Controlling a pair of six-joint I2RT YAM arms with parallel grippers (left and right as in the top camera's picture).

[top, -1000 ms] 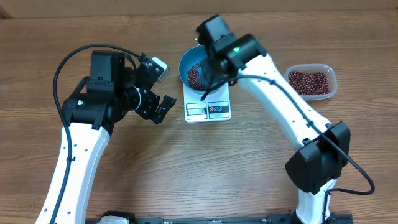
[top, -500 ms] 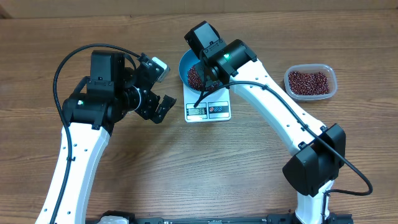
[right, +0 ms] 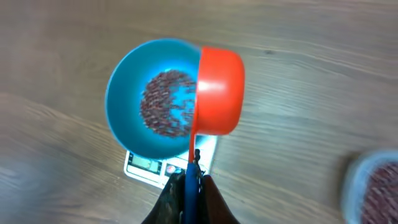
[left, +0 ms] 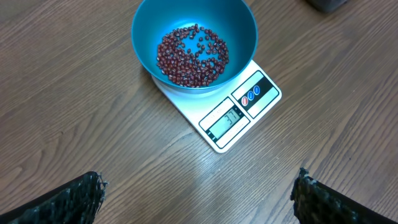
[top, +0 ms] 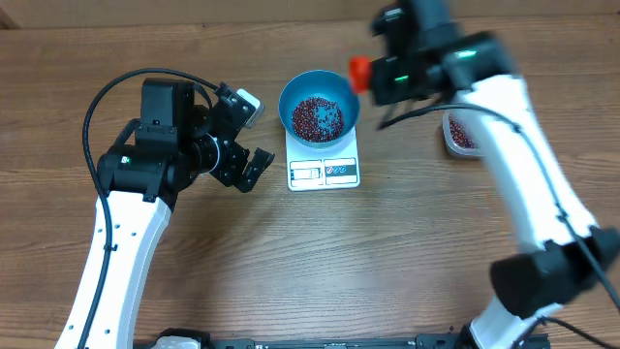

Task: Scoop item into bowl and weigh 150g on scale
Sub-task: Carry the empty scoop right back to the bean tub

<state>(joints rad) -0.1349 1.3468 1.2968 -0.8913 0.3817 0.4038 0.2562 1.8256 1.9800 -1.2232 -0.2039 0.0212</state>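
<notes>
The blue bowl (top: pixel 302 89) stands on the white scale (top: pixel 325 173) at mid table, with a layer of red-brown beans (top: pixel 318 116) in it. In the left wrist view the bowl (left: pixel 239 25), its beans (left: pixel 191 55) and the scale (left: pixel 239 115) lie ahead of my left gripper (left: pixel 196 199), which is open and empty. Seen from overhead, that left gripper (top: pixel 252 136) hangs left of the scale. My right gripper (right: pixel 191 186) is shut on the blue handle of an orange-red scoop (right: pixel 219 90), which hangs over the bowl's (right: pixel 124 93) right rim. The scoop (top: pixel 359 70) shows blurred overhead.
A clear tub (top: pixel 457 136) of beans stands at the right, largely hidden under my right arm, and shows blurred in the right wrist view (right: pixel 373 186). Bare wooden table surrounds the scale.
My right arm has lifted and swung right, carrying the scoop out of the bowl toward the tub. The left arm has not moved.
</notes>
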